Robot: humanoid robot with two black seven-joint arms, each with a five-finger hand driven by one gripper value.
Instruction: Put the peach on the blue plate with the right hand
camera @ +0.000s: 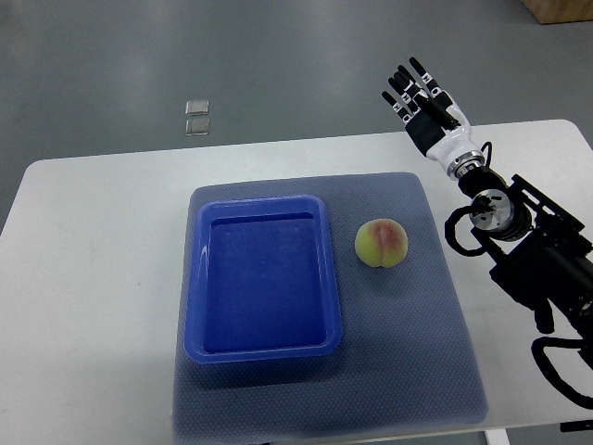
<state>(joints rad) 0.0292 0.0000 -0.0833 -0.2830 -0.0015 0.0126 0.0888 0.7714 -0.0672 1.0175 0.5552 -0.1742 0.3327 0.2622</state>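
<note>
A yellow-green peach [381,243] with a pink blush lies on the blue-grey mat [408,352], just right of the blue plate [261,278], a rectangular tray that holds nothing. My right hand [417,91] is raised past the table's far edge, up and to the right of the peach and well apart from it. Its black fingers [405,85] are stretched out and hold nothing. The right arm [519,241] comes in from the right edge. No left arm shows.
The mat lies in the middle of a white table [93,278]. Two small clear squares [196,117] lie on the grey floor beyond the table. A wooden corner [561,9] shows at top right.
</note>
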